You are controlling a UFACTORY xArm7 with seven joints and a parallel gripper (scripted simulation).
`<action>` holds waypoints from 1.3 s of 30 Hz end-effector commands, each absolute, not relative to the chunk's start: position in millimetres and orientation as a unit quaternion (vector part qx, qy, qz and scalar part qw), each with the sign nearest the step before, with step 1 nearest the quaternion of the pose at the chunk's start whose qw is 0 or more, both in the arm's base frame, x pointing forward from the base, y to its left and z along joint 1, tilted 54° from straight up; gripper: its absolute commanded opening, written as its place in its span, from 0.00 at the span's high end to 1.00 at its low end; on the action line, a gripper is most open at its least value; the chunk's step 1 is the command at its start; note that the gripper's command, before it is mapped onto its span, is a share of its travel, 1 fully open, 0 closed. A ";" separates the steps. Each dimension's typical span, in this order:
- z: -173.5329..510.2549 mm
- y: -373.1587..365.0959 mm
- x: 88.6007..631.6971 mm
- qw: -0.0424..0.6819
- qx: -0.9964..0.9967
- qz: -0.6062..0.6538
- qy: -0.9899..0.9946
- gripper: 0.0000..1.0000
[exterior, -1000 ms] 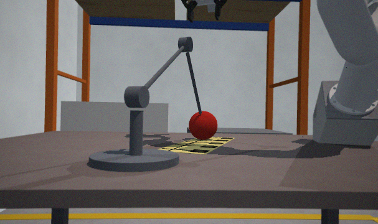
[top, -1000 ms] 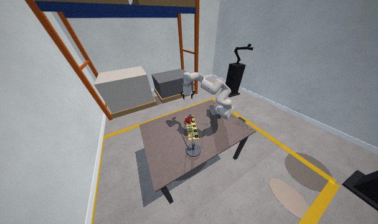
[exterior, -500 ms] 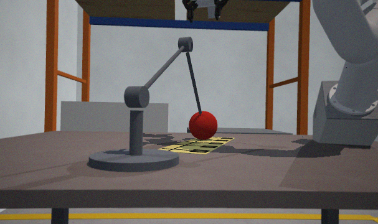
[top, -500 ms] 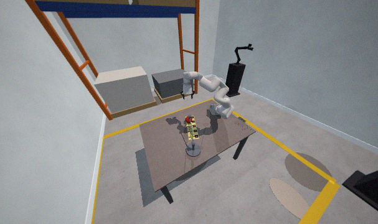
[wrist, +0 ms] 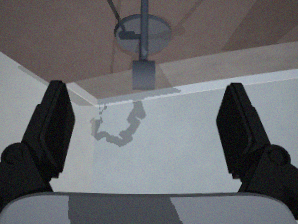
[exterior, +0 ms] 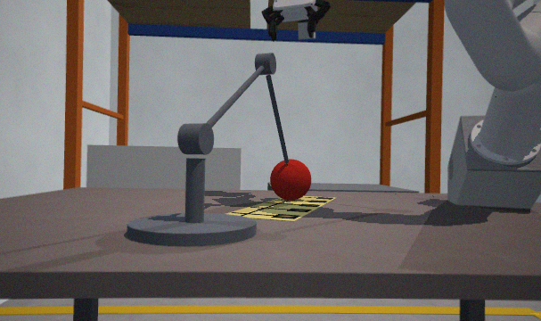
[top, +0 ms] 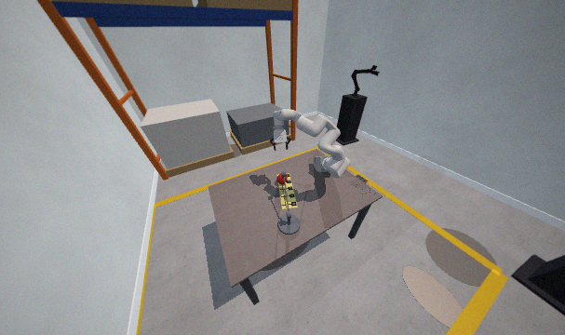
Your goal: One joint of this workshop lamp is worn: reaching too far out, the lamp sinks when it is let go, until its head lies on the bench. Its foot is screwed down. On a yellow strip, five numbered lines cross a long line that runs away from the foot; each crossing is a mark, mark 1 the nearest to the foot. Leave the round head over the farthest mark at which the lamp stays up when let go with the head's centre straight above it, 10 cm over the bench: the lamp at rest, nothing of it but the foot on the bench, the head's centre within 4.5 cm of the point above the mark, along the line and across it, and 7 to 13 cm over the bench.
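The lamp's foot (top: 289, 225) (exterior: 192, 234) (wrist: 159, 37) stands on the bench. Its lower arm (exterior: 234, 97) slopes up to the elbow joint (exterior: 266, 63), and a dark rod (exterior: 277, 118) hangs steeply from there to the round red head (top: 281, 179) (exterior: 290, 179). The head appears over the farther part of the yellow strip (top: 282, 204) (exterior: 258, 217); its exact mark and height cannot be told. My gripper (top: 281, 148) (exterior: 292, 37) (wrist: 146, 100) is open and empty, above and beyond the elbow joint, touching nothing of the lamp. The head is outside the wrist view.
The wooden bench top (top: 245, 247) (exterior: 364, 250) carries the lamp and my arm's base (top: 320, 164) (exterior: 497, 183), which stands right of the strip. My arm (top: 329, 140) (exterior: 515, 53) arches above the bench. Rack posts (top: 293, 70) (exterior: 434, 98) and boxes (top: 184, 135) stand behind it.
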State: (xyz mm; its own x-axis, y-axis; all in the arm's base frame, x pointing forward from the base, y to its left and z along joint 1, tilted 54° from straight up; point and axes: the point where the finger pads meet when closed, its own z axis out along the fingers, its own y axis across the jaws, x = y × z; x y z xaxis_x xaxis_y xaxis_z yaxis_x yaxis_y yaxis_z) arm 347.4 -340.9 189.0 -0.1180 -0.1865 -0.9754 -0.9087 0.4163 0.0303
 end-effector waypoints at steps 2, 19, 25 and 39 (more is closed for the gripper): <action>165.0 -313.9 359.4 0.522 -0.412 0.346 0.662 0.00; 120.6 -256.8 382.8 0.530 -0.408 0.357 0.652 0.00; 107.5 -238.9 389.8 0.534 -0.405 0.361 0.648 0.00; 94.0 -229.8 395.9 0.536 -0.404 0.358 0.649 0.00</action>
State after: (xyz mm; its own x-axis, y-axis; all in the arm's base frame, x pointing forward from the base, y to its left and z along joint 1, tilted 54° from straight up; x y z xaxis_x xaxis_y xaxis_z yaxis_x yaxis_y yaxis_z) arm 393.8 -231.3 98.7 -0.0999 -0.1373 -0.9855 -0.9110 0.4109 0.0351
